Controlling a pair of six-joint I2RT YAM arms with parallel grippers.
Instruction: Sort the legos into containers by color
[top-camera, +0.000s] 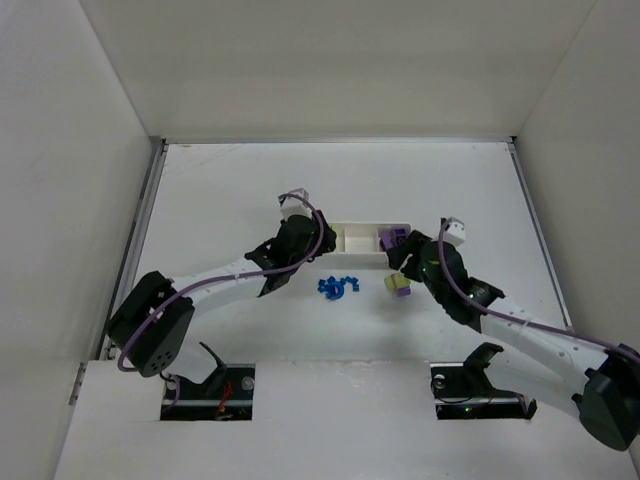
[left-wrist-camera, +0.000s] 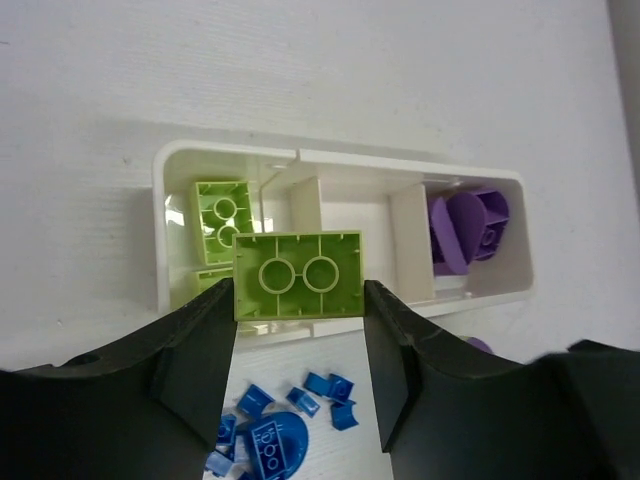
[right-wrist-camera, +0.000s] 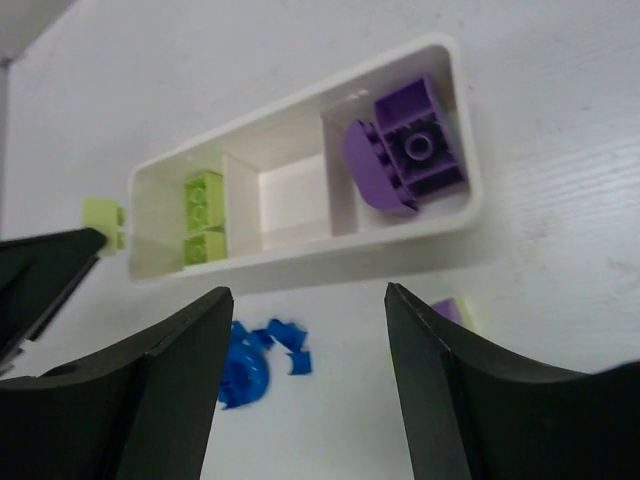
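Note:
My left gripper (left-wrist-camera: 298, 302) is letting go of a yellow-green lego (left-wrist-camera: 298, 272) at the left end of the white three-part container (left-wrist-camera: 345, 160). Two yellow-green legos (left-wrist-camera: 222, 212) lie in its left compartment and purple legos (left-wrist-camera: 468, 228) in its right one; the middle one holds nothing. My right gripper (right-wrist-camera: 308, 295) stands open with nothing between its fingers, just in front of the container (right-wrist-camera: 300, 262). In front of the container (top-camera: 355, 228), blue legos (top-camera: 338, 287) lie in a small pile on the table, with a yellow-green and purple stack (top-camera: 398, 283) to their right.
White walls enclose the table on the left, right and back. Both arms reach in toward the middle, the left gripper (top-camera: 305, 240) and right gripper (top-camera: 402, 262) flanking the container. The blue pile (right-wrist-camera: 255, 360) lies between the right fingers' line and the left arm.

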